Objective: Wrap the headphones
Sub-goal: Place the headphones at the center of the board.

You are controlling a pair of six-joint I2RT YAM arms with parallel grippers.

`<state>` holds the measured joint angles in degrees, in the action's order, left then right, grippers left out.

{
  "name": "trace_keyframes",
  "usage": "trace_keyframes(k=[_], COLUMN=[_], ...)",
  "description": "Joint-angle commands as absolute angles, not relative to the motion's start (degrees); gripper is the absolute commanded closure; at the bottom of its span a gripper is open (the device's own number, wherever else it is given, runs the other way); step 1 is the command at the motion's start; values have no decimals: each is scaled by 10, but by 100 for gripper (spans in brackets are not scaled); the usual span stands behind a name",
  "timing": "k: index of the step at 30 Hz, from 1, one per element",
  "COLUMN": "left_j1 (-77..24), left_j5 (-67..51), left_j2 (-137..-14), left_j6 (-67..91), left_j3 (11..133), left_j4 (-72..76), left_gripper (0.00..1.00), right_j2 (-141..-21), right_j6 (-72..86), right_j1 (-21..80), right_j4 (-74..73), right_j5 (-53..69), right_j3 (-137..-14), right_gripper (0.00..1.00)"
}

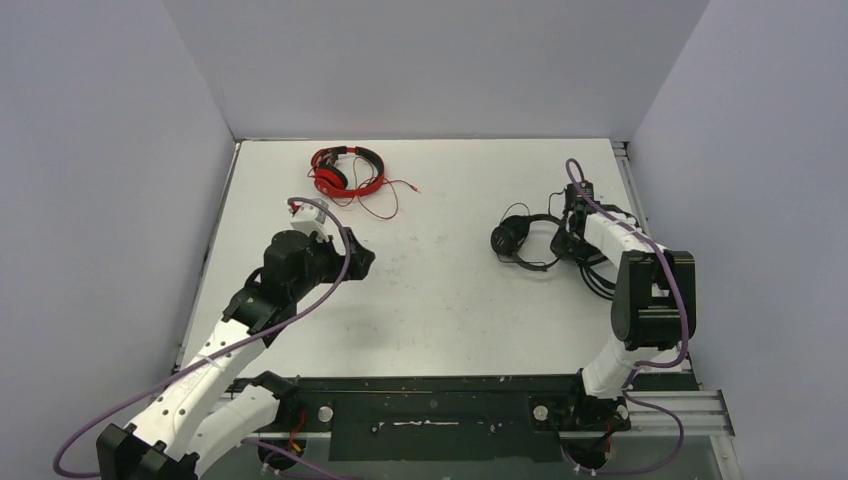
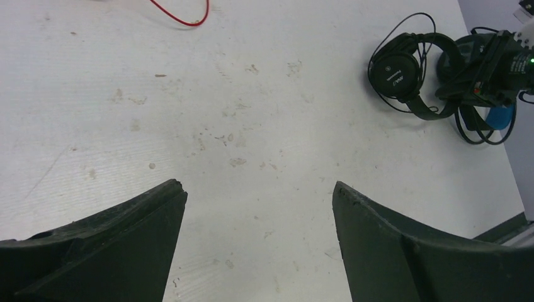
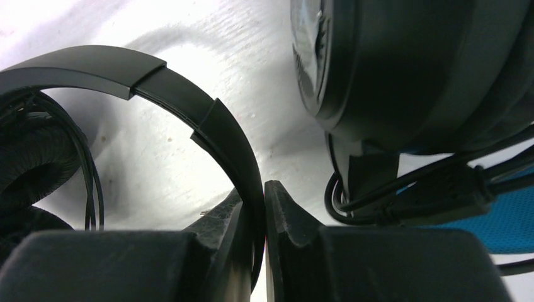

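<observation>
Tabletop [image 1: 450, 300]: white, scuffed and speckled. Three sets lie on it.

Red headphones [image 1: 345, 170]: at 11 o'clock on the tabletop, near the far edge, lying flat. The red cord [image 1: 390, 195] trails off them toward 4 o'clock in loose loops. One loop shows at the 12 o'clock edge of the left wrist view.

Black headphones [image 1: 522, 240]: at 3 o'clock on the tabletop. One ear cup faces up on the 9 o'clock side, and the headband arcs back toward the right arm [image 1: 610, 232]. A thin black cable loops over the cup.

Right jaws: down at that headband. In the right wrist view they are pressed together on the black band, which is pinched edge-on between the tips.

Blue-banded headphones [image 2: 500, 116]: just beside the black pair on its 3 o'clock side, mostly hidden under the right arm in the top view. The right wrist view shows a dark ear cup [image 3: 409, 63] at 1 o'clock. A strip of blue band sits at 4 o'clock with black cables lying across it.

Left arm [image 1: 290, 270]: reaches toward 1 o'clock from its base. Left jaws are spread wide over bare tabletop with nothing between them, well apart from the black pair.
</observation>
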<state>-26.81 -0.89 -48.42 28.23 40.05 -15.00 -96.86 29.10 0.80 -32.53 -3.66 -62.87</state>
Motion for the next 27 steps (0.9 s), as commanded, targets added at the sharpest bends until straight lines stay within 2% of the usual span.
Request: trace_keyframes(k=[1,4,10,15,27], left_j1=[-257,-252,-237,-222,-155], left_j5=[60,79,96,105,74], left_j2=[-490,-506,-535,-544,-609], left_j6=[292,296,319,323,312], left_j3=[456,475,495,503,554], left_j4=[-215,-248,-283,-284,-253], left_gripper=[13,5,3,3,3], right_j2=[-969,-966,-942,-908,-829], right_j6=[300,295,286,277,262], right_j1=[2,1,1,2,26], right_j4=[-269,-262,-267,-275,-315], right_j5=[-53,-55,-60,-64,-77], right_j3=[-629,-623,-624,-626,-651], right_gripper=[87,75,65,50,38])
